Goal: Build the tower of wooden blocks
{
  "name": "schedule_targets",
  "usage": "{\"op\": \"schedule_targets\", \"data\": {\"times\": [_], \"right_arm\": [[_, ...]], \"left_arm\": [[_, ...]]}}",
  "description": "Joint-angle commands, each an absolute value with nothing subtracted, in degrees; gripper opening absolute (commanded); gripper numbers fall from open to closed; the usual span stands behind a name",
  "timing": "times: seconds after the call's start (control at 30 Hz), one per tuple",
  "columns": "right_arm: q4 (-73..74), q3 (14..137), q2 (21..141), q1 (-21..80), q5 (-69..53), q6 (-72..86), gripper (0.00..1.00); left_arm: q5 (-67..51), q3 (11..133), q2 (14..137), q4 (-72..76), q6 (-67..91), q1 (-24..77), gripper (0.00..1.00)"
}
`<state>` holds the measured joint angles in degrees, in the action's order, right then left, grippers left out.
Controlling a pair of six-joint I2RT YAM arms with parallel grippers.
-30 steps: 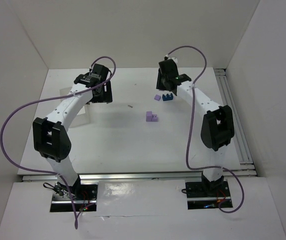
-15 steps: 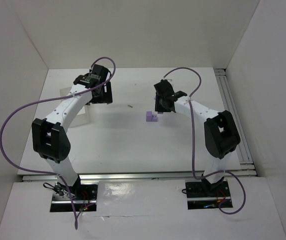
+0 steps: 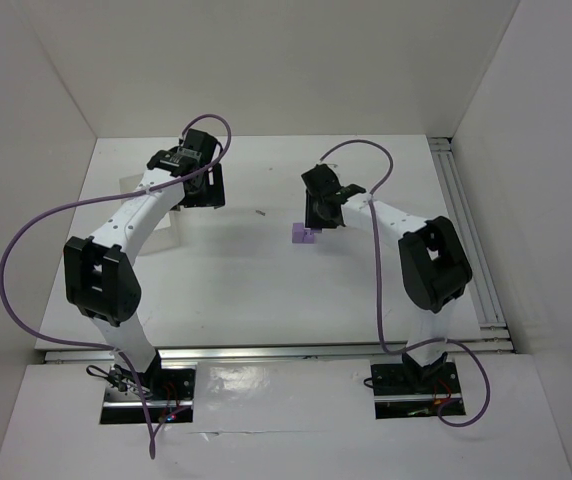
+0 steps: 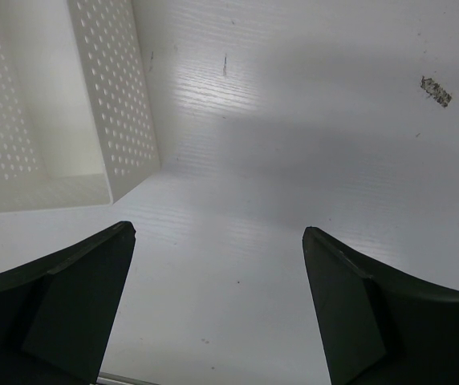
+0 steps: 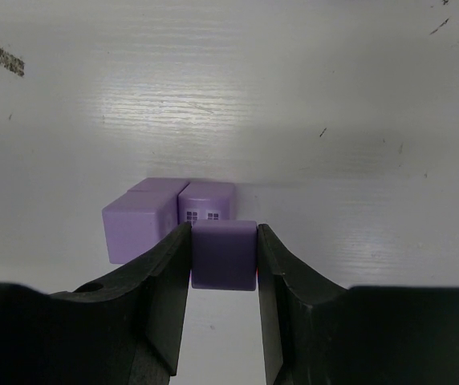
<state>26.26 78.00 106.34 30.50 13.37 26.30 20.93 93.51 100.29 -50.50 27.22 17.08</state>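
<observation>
Clamping a light-purple block (image 5: 223, 261) in the right hand (image 5: 223, 241).
Holding it just short of the purple stack (image 5: 153, 212) ahead on the worktop (image 5: 310, 96); left hand (image 4: 217, 269) spread wide, perforated tray (image 4: 113, 104) ahead-left.

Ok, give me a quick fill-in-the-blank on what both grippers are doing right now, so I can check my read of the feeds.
1. The block clamped in the right gripper is ____ in colour.
2. The left gripper stands ____, with nothing between its fingers.
3. The white tray in the left wrist view has walls dotted with small ____.

Missing words: purple; open; holes.
</observation>
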Motion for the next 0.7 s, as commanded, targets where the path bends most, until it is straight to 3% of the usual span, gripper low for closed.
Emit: {"op": "schedule_targets", "data": {"times": [0.0,0.67], "right_arm": [[24.79,80.94,107.23,31.11,13.36,27.16,0.29],[25.31,83.23,110.92,31.64,13.36,27.16,0.32]], "left_arm": [[21.18,94.04,98.7,-49.83,27.25,17.31,0.99],[21.18,94.57,98.7,-49.83,26.72,17.31,0.99]]}}
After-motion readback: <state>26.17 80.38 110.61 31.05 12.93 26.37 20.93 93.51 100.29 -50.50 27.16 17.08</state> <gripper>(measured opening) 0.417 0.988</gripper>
